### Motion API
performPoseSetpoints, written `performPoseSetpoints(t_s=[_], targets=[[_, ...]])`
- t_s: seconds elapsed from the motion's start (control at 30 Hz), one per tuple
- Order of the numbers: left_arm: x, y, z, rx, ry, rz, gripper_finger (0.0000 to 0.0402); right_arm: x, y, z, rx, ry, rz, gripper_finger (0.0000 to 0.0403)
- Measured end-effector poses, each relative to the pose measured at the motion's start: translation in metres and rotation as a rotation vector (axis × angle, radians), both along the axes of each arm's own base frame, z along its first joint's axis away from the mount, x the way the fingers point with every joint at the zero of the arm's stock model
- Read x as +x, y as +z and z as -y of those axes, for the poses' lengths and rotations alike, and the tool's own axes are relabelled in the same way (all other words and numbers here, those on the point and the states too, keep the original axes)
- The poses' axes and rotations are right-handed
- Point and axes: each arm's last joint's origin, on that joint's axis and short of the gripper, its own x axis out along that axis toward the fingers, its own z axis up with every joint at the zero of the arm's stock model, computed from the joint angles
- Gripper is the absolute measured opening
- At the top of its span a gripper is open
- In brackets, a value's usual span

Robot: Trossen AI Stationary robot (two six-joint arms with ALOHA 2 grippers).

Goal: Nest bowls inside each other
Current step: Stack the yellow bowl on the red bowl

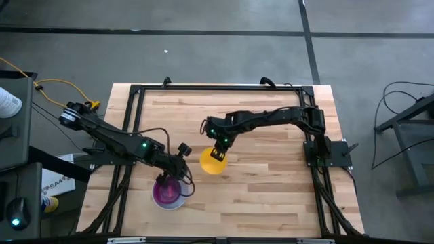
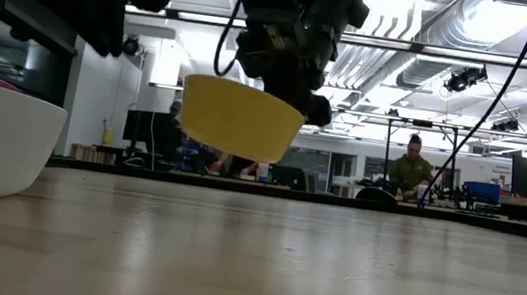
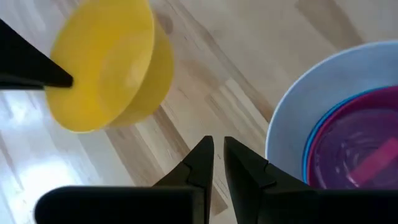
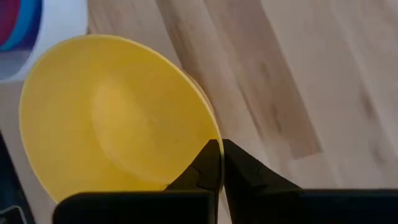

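A yellow bowl (image 1: 213,163) hangs over the middle of the table, with my right gripper (image 1: 218,150) shut on it. Left of it and nearer the front edge stands a white bowl (image 1: 167,194) on its base, with a blue bowl (image 3: 311,146) and a purple bowl (image 3: 354,143) nested in it. My left gripper (image 3: 217,155) hovers just past the white bowl's far right rim, its fingers together but for a narrow slit, holding nothing. My right gripper pinches the yellow bowl's rim (image 4: 210,138) between its two fingers, on the bowl's far side. The fingers slant down from above. The bowl hangs below them, tilted and clear of the table (image 2: 242,115).
A black frame (image 1: 135,91) runs around the wooden table top. Bare wood lies right of the yellow bowl and along the far side. In the low view a person (image 2: 409,174) sits in the room behind the table.
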Motion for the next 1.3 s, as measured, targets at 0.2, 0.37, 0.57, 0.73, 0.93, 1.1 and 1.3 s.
performPoseSetpoints(t_s=[0.2, 0.37, 0.57, 0.73, 0.93, 1.1, 1.3], targets=[[0.014, -0.011, 0.006, 0.035, -0.014, -0.028, 0.0038, 0.004, 0.001, -0.01, 0.012, 0.002, 0.029, 0.0003], [0.019, 0.002, 0.019, 0.062, -0.083, 0.003, 0.0038, 0.004, 0.001, -0.012, 0.014, 0.005, 0.028, 0.0003], [0.021, 0.013, 0.023, 0.091, -0.144, 0.036, 0.0038, 0.004, 0.002, -0.013, 0.017, 0.009, 0.035, 0.0003], [0.025, 0.009, 0.018, 0.104, -0.125, 0.02, 0.0038, 0.005, 0.002, -0.023, 0.02, 0.034, 0.038, 0.0003], [0.029, 0.009, 0.017, 0.086, -0.138, 0.035, 0.0038, 0.007, 0.003, -0.035, 0.023, 0.055, 0.06, 0.0003], [0.03, 0.01, 0.018, 0.079, -0.14, 0.056, 0.0038, 0.007, 0.003, -0.034, 0.027, 0.047, 0.063, 0.0003], [0.031, 0.01, 0.016, 0.073, -0.129, 0.054, 0.0038, 0.007, 0.003, -0.035, 0.031, 0.047, 0.062, 0.0003]])
